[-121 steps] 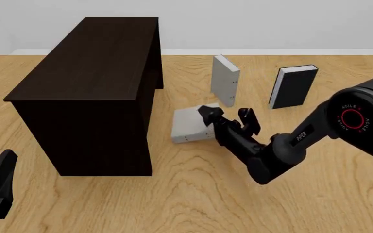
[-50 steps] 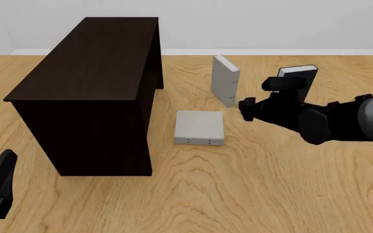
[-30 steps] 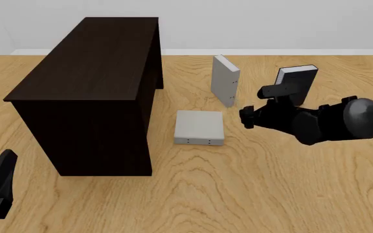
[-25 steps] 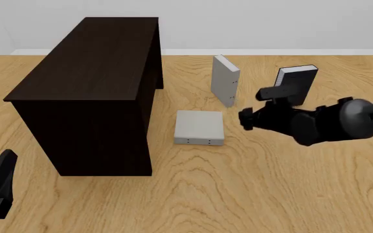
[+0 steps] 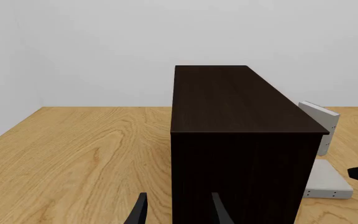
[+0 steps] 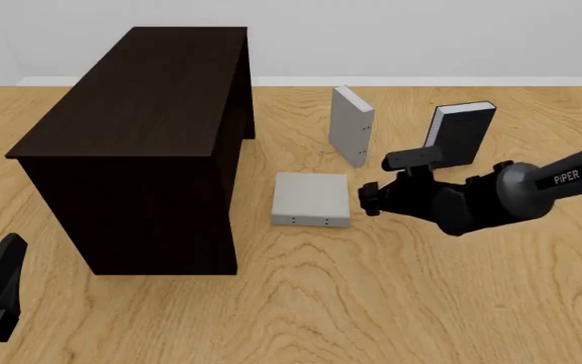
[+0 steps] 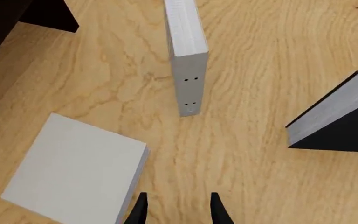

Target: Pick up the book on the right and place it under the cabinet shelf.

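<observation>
Item: book (image 6: 311,199), lt grey, lay flat on counter (image 6: 392,303), just right of cabinet shelf (image 6: 139,144), not yet under it.
Right claw (image 6: 368,198) hovered just right of book, apart from it, fingers parted, grasping nothing; prob. lining up for a side pick.
Left claw (image 5: 175,212) idle at near left, released, clear of work.
Also: upright grey book (image 6: 352,126), black book (image 6: 460,133), far side.
</observation>
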You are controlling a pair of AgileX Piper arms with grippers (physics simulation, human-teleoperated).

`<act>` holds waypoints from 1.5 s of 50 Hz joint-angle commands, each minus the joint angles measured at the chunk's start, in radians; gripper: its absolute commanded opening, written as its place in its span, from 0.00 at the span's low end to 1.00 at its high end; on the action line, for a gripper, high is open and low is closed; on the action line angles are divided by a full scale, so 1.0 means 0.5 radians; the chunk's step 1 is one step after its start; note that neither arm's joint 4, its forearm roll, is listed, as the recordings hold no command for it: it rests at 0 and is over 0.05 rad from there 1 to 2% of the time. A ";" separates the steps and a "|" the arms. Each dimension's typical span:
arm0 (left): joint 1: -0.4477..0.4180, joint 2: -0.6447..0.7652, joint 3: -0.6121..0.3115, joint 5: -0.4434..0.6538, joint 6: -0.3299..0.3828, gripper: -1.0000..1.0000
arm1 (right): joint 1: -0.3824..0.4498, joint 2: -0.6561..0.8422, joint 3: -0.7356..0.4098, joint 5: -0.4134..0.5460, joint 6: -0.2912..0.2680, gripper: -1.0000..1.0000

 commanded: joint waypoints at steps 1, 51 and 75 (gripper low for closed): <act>0.000 0.000 0.000 0.000 0.000 1.00 | 0.028 0.151 -0.063 -0.032 0.010 1.00; 0.000 0.000 0.000 0.000 0.000 1.00 | 0.334 0.193 -0.252 0.072 0.031 1.00; 0.000 0.000 0.000 0.000 0.000 1.00 | 0.526 0.324 -0.510 0.193 0.036 1.00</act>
